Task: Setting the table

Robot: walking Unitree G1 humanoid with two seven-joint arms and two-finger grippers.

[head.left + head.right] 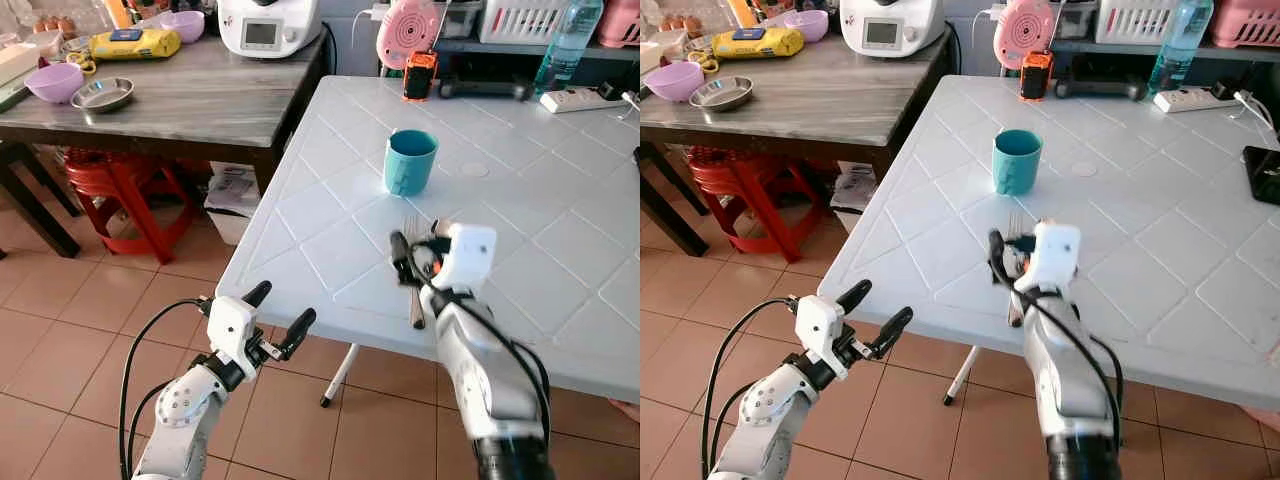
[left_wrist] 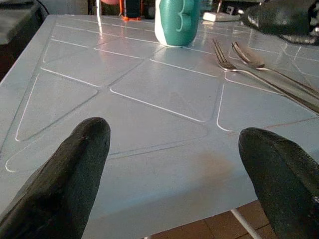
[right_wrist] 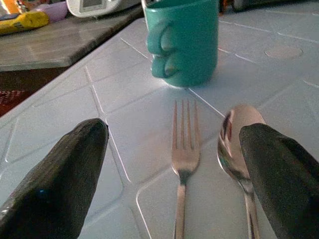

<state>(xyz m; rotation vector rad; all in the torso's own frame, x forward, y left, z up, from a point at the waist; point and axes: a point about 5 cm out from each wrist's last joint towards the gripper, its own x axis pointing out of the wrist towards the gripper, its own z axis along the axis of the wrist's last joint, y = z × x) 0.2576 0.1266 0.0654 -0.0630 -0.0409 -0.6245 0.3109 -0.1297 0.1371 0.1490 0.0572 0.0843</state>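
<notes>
A teal mug stands upright on the white plastic table. Just in front of it a fork and a spoon lie side by side, heads toward the mug. My right gripper hovers open low over their handles, one finger on each side, holding nothing. My left gripper is open and empty, off the table's front edge and slightly above it, pointing at the tabletop.
A dark wooden table at the left holds a purple bowl, a metal dish and a white appliance. A red stool stands beneath it. A water bottle and power strip sit at the back.
</notes>
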